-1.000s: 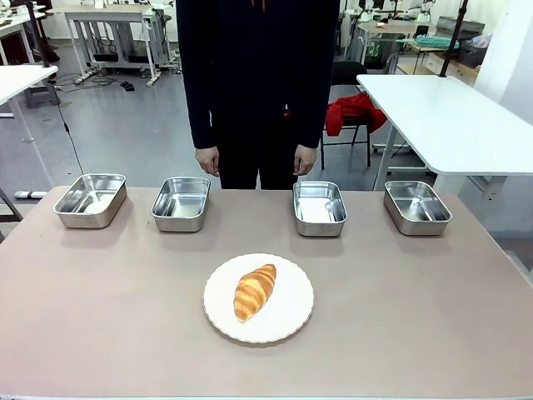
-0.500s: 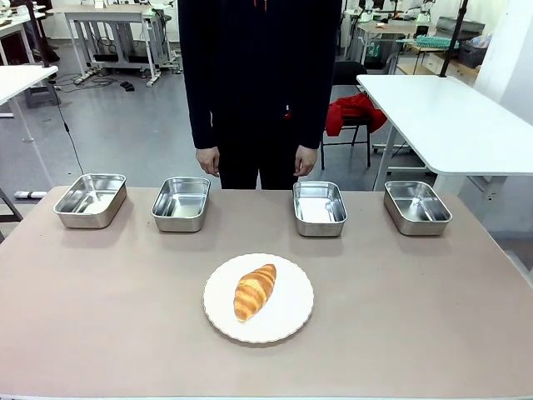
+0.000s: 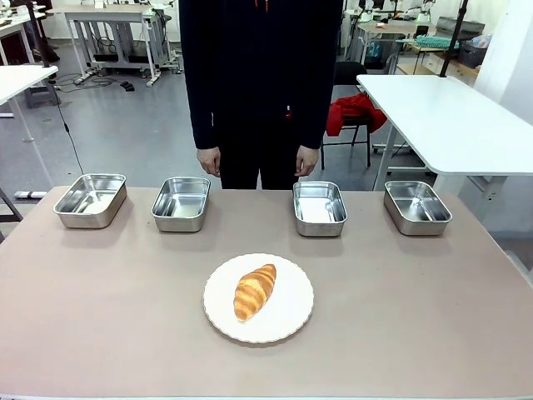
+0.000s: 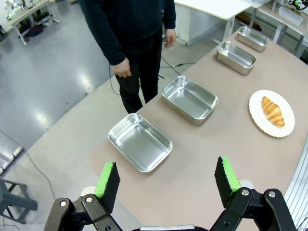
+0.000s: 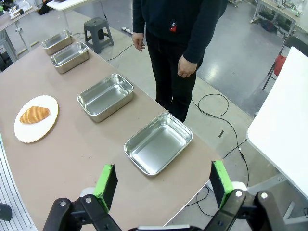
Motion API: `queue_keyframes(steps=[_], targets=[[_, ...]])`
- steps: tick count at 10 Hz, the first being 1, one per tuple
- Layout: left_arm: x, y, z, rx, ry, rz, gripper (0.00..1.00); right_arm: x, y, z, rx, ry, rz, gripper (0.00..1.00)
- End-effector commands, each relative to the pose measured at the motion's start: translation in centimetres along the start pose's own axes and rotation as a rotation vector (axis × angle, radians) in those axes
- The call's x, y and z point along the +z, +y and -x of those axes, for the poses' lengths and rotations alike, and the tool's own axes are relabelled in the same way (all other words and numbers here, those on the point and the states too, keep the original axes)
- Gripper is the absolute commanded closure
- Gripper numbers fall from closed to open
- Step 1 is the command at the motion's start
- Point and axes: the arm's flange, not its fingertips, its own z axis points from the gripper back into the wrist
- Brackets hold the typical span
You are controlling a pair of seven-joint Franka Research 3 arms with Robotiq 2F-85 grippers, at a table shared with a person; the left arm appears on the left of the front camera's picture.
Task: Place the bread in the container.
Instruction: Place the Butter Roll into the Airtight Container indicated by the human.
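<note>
**Bread in the middle, both pincers open**

The bread (image 3: 255,291) lies on a round white plate (image 3: 287,315) in the middle of the tabletop (image 3: 100,317). Its long side slants: the near end points to the robot's left and the far end to its right.

The left pincer (image 4: 166,175) and the right pincer (image 5: 162,175) both have their jaws far apart and hold nothing. Each hangs high over its own end of the tabletop, well apart from the bread. I think neither arm is clearly nearer.

Four steel pans stand in a row by the person. The left middle pan (image 3: 181,203) and the right middle pan (image 3: 319,208) are closest to the plate. I cannot tell which one is the container.

The front view shows the slant best. The wrist views show the open jaws.
</note>
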Motion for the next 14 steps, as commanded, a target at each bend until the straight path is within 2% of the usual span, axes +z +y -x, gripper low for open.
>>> queue_keyframes(steps=[1, 14], targets=[[0.11, 0.06, 0.13, -0.013, -0.002, 0.008, 0.00, 0.00, 0.01, -0.05, 0.001, -0.006, -0.003, 0.00], [0.11, 0.06, 0.13, -0.013, -0.002, 0.008, 0.00, 0.00, 0.01, -0.05, 0.001, -0.006, -0.003, 0.00]])
